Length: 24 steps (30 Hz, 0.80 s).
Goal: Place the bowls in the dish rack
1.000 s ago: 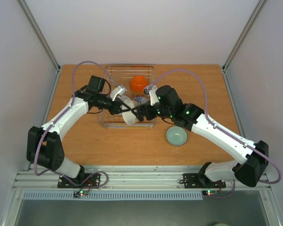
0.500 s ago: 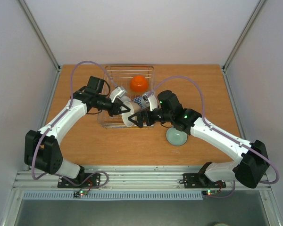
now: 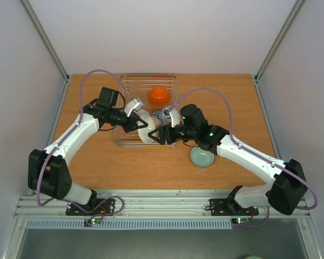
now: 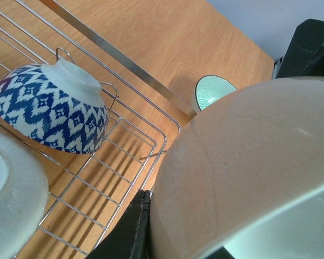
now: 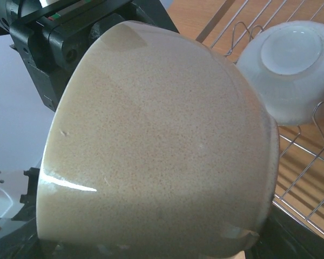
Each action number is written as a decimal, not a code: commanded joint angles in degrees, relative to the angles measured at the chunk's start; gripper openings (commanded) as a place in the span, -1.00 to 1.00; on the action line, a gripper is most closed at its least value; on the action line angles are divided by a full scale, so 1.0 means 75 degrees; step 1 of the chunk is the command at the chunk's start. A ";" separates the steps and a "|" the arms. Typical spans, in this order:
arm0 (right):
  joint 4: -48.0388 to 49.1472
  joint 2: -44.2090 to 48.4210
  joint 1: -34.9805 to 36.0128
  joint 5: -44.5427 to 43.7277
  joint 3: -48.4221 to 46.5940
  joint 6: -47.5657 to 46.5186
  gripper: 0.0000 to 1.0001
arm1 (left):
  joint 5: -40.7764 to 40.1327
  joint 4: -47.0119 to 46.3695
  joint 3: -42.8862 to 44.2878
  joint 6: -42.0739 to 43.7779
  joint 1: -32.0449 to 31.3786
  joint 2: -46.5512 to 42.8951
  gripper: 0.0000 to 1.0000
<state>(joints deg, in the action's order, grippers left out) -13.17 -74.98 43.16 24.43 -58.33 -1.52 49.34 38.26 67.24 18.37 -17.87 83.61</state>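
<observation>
Beige bowl point(image 5: 151, 140): hanging over dish rack point(image 4: 124, 58), near its front edge.
Left claw point(image 3: 142, 125): closed, pinching the rim.
Right claw point(image 3: 162, 135): reaching around bowl; can't tell if gripping.
Tip: you're needing a firm right hold before releasing left.

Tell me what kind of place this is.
Likely a robot test cell, not a kitchen: bare white walls, two arms bolted to a metal rail, a dish rack on a wooden table.
</observation>
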 commanded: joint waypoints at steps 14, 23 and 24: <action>-0.2737 -0.2340 -0.0054 -0.3690 -0.3652 -0.1805 -0.97 | -0.1915 -0.1664 -0.0195 -0.1196 -0.0054 -0.0400 0.26; -0.2838 -0.4465 -0.0007 -0.5739 -0.5601 -0.2572 -0.98 | -0.3598 -0.2039 -0.0264 -0.1515 -0.0054 -0.0392 0.26; -0.2693 -0.4607 -0.0001 -0.5955 -0.5642 -0.2624 -0.98 | -0.3662 -0.2057 -0.0275 -0.1523 -0.0055 -0.0397 0.26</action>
<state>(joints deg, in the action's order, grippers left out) -37.95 -105.21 44.27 -4.14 -97.84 -18.02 23.35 23.35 65.84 8.38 -17.67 82.59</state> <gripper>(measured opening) 0.719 0.631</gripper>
